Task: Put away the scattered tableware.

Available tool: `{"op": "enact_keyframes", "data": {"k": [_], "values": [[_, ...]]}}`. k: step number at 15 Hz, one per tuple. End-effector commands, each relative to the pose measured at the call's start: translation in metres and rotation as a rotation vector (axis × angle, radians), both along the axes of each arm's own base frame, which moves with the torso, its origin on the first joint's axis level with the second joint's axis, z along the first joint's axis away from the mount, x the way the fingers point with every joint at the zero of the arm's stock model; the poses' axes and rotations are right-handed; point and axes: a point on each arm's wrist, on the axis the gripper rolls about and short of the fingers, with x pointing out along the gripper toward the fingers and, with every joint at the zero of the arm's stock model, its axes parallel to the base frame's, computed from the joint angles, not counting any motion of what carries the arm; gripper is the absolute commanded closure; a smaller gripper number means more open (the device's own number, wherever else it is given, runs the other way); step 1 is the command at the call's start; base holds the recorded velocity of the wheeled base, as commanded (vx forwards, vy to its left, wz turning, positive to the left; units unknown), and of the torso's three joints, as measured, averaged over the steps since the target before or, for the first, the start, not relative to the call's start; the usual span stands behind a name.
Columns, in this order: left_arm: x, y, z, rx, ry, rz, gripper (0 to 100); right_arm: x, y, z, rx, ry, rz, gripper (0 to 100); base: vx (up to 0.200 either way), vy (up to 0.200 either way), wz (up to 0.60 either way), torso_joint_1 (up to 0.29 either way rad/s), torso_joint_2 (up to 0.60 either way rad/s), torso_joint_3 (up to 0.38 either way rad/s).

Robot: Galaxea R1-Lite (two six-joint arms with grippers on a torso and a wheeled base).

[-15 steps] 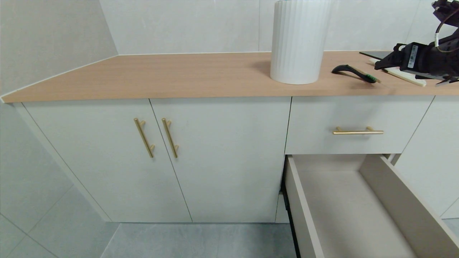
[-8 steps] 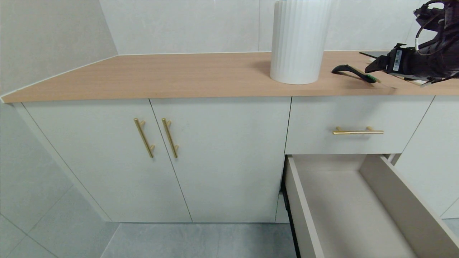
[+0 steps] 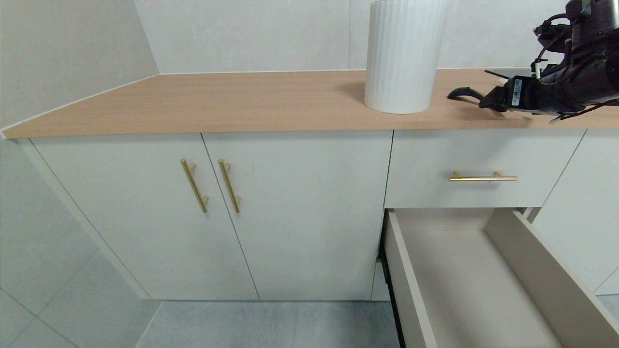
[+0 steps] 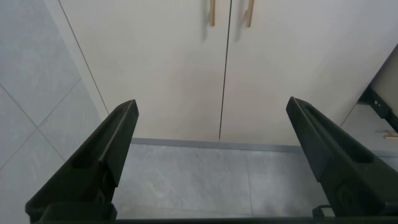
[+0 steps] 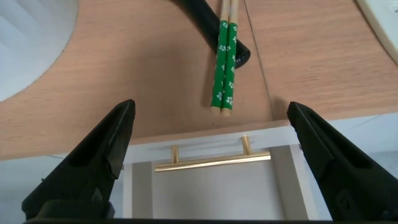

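chopsticks parallel, green ends toward counter edge

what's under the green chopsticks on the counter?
A black utensil lies crosswise under the chopsticks, on the wooden countertop. The strip of it beneath the sticks is covered, and its other end runs out of the right wrist view.

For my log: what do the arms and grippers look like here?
Both grippers are black with two long, flat, tapering fingers: the left gripper and right gripper. The right arm is black, with loose black cables and a white label near the wrist.
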Motion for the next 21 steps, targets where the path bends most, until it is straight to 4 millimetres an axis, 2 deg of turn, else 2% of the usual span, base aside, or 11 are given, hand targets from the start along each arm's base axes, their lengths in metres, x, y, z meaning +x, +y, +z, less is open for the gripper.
{"op": "enact_keyframes", "data": {"k": [1, 5, 6, 13, 19, 21], "values": [[0.000, 0.000, 0.000, 0.000, 0.000, 0.001, 0, 0.001, 0.000, -0.001, -0.001, 0.003, -0.002, 0, 0.000, 0.000, 0.00, 0.000, 0.00, 0.000], [0.000, 0.000, 0.000, 0.000, 0.000, 0.001, 0, 0.002, 0.000, 0.001, 0.002, -0.022, -0.002, 0, 0.000, 0.000, 0.00, 0.000, 0.00, 0.000], [0.000, 0.000, 0.000, 0.000, 0.000, 0.001, 0, 0.002, 0.000, 0.001, 0.002, -0.020, -0.002, 100, 0.000, 0.000, 0.00, 0.000, 0.00, 0.000], [0.000, 0.000, 0.000, 0.000, 0.000, 0.001, 0, 0.002, 0.000, 0.001, 0.001, -0.022, -0.003, 100, 0.000, 0.000, 0.00, 0.000, 0.00, 0.000], [0.000, 0.000, 0.000, 0.000, 0.000, 0.001, 0, -0.015, -0.003, 0.019, 0.008, -0.078, -0.003, 100, 0.000, 0.000, 0.00, 0.000, 0.00, 0.000], [0.000, 0.000, 0.000, 0.000, 0.000, 0.001, 0, -0.015, -0.003, 0.019, -0.006, -0.075, 0.001, 100, 0.000, 0.000, 0.00, 0.000, 0.00, 0.000]]}}
